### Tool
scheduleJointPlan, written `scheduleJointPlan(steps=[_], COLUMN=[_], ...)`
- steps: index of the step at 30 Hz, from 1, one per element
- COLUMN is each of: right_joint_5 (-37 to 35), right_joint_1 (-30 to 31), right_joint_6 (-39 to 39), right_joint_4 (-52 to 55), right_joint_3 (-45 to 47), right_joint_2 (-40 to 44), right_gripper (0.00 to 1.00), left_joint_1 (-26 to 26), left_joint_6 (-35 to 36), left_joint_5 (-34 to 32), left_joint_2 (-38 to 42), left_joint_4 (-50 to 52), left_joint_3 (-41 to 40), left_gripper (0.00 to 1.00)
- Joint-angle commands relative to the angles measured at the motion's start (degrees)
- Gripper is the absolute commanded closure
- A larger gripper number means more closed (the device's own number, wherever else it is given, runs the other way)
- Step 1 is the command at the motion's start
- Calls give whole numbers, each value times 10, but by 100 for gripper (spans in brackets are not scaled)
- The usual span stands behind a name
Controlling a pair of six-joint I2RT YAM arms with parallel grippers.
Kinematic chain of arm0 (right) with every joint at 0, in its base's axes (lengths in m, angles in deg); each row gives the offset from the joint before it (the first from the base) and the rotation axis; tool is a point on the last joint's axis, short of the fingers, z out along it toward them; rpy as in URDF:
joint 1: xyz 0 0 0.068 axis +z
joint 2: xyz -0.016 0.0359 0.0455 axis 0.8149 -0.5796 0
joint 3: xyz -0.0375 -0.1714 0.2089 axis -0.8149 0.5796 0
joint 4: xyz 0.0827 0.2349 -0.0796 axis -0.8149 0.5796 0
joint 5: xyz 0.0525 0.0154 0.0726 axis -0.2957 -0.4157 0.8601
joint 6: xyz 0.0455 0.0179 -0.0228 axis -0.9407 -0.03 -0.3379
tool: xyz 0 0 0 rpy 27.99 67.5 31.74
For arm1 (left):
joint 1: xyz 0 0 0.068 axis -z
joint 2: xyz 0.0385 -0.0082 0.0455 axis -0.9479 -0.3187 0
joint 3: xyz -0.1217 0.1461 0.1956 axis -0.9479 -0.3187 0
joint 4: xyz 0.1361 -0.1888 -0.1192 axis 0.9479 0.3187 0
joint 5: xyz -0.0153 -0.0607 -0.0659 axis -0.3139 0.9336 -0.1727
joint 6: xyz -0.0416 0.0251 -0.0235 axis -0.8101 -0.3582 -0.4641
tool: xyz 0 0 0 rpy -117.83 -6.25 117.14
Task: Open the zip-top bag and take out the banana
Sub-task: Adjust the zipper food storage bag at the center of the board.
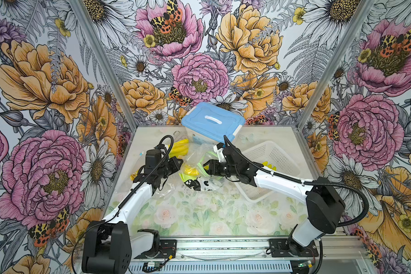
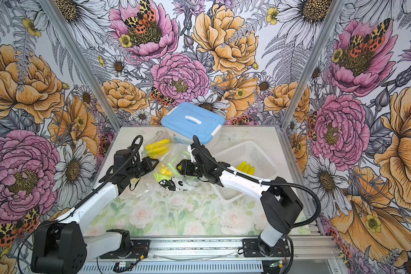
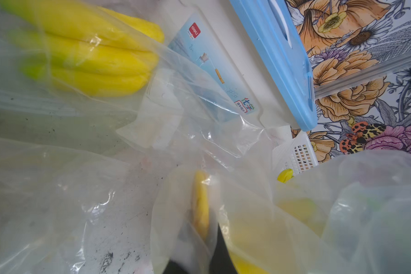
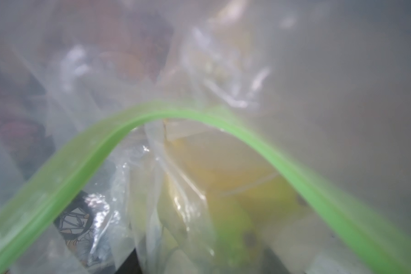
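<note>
The clear zip-top bag (image 1: 198,158) with a green zip strip (image 4: 176,116) lies mid-table in both top views. A yellow banana (image 1: 189,169) shows through its film, also as banana (image 4: 237,189) in the right wrist view. My left gripper (image 1: 177,164) is shut on the bag's film (image 3: 183,213) at its left side. From the right, my right gripper (image 1: 206,166) reaches into the bag's mouth under the arched zip. Its dark fingers (image 4: 128,263) stand apart on either side of the banana's green end, blurred by plastic.
Another clear bag of bananas (image 1: 179,147) lies behind the left gripper. A blue-lidded box (image 1: 212,121) stands at the back. A white basket (image 1: 280,154) holding bananas (image 2: 246,167) sits under the right arm. A panda-print bag (image 1: 199,184) lies just in front.
</note>
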Motion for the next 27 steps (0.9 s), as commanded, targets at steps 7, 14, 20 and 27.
scheduleJointPlan(steps=[7,14,20,27], right_joint_5=[-1,2,6,0], right_joint_1=[5,-15,-18,-22], right_joint_6=[-24,-35,-21,-13], right_joint_4=[-22,-22,-22,-21], right_joint_3=[0,9,-28,-7], right_joint_2=[11,23,-3,9], right_gripper=[37,36,55,73], left_joint_1=[-13,-8,-9,-27], left_joint_6=[-21,-44,-35,-28], left_joint_5=[67,100,113,79], left_joint_2=[58,74,91,121], left_joint_4=[-16,-48,-19,32], left_joint_3=[-19,-39,-34,-33], left_gripper=[100,100,100,39])
